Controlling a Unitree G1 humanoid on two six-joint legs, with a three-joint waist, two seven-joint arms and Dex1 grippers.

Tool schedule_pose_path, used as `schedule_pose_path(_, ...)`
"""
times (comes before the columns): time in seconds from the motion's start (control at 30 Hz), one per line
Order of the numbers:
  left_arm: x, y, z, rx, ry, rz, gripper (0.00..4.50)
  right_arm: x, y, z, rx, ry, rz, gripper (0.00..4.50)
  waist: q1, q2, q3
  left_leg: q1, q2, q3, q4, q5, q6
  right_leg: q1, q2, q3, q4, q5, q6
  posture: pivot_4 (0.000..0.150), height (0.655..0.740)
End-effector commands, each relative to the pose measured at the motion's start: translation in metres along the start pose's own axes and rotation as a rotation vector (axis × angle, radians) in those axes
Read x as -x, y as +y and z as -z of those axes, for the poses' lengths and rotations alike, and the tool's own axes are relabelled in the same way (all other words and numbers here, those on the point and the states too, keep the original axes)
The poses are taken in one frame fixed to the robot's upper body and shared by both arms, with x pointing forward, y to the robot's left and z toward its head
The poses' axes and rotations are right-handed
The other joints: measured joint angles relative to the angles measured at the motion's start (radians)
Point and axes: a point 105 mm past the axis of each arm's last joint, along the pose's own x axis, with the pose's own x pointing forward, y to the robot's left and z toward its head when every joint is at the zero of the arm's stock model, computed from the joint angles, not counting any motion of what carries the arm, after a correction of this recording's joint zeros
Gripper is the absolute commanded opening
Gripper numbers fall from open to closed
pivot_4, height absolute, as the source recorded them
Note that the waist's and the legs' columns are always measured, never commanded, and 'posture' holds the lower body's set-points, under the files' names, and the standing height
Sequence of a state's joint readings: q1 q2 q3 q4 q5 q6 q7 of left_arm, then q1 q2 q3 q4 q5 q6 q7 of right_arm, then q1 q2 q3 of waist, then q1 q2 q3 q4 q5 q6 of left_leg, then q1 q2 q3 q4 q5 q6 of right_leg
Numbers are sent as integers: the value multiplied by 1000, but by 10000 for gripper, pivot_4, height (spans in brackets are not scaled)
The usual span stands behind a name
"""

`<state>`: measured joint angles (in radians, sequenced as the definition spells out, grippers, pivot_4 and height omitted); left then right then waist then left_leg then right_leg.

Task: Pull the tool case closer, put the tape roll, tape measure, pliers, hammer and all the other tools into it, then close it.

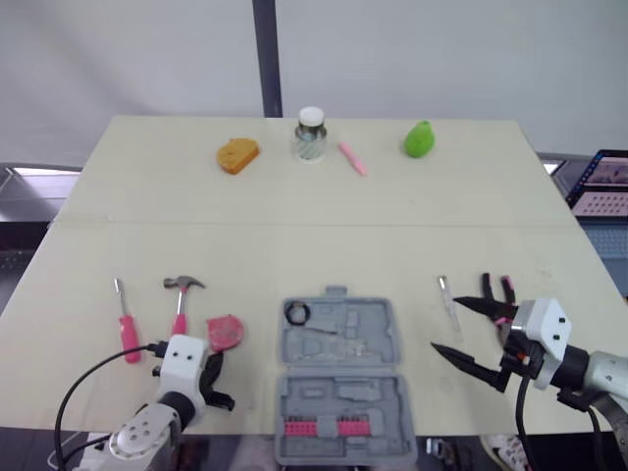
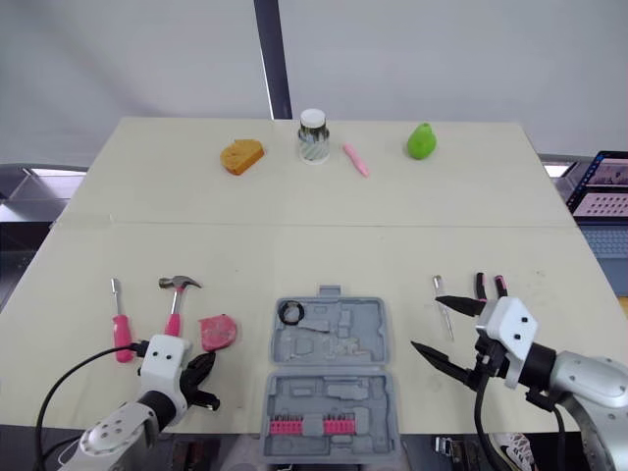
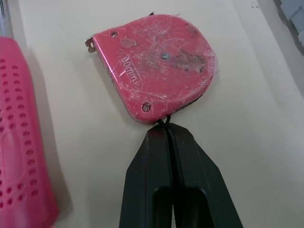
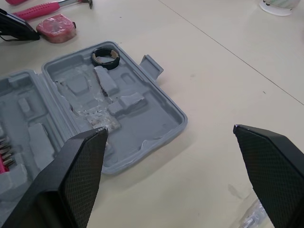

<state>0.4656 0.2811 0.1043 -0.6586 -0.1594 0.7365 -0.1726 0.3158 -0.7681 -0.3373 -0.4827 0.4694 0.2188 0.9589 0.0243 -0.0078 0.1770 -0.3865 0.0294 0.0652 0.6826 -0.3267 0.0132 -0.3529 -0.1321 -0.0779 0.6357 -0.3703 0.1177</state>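
Note:
The grey tool case (image 1: 339,368) lies open at the table's front centre, with a black tape roll (image 1: 297,313) in its far half and pink bits (image 1: 334,425) in its near half. Left of it lie a pink tape measure (image 3: 154,64), a hammer (image 1: 182,294) and a pink screwdriver (image 1: 126,324). My left gripper (image 3: 166,127) is shut at the tape measure's near edge, with a thin black cord from it pinched between the tips. My right gripper (image 1: 453,331) stands wide open and empty just right of the case. Pliers (image 1: 496,292) and a small clear screwdriver (image 1: 447,293) lie beside it.
Along the far edge sit an orange sponge-like piece (image 1: 236,154), a glass jar (image 1: 310,135), a pink marker (image 1: 352,158) and a green pear (image 1: 419,138). A laptop (image 1: 603,186) stands off the table's right side. The case's latch tab (image 4: 151,65) points away from me.

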Motion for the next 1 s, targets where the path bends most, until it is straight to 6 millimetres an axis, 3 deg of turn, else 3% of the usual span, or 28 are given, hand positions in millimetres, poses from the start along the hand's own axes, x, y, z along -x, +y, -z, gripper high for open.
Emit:
schedule_pose_path(0.03, 5, 4, 11, 1, 34, -8, 372, -2, 0, -4, 16, -22, 1, 45000, -1, 0, 0, 0, 0, 0, 0, 0, 0, 0, 0, 0, 0, 0, 0, 1500, 6950)
schedule_pose_path(0.37, 8, 12, 33, -8, 57, -16, 372, -2, 5, -5, -9, -44, -26, 45000, -2, 2, -1, 0, 0, 0, 0, 0, 0, 0, 0, 0, 0, 0, 0, 1500, 6950)
schedule_pose_path(0.77, 11, 31, 70, -26, 80, 5, 372, 2, 22, -9, 24, -43, -220, 45000, -9, 11, -7, 1, 1, 1, -1, -1, 1, 0, 0, 0, 0, -1, -1, 1500, 6950)
schedule_pose_path(1.0, 13, 36, 81, -29, 83, 20, 372, 2, 23, -10, 51, -36, -268, 45000, -24, 16, -13, 5, 1, 1, -2, -3, 3, 3, 0, 0, 0, -1, -2, 1500, 6950)
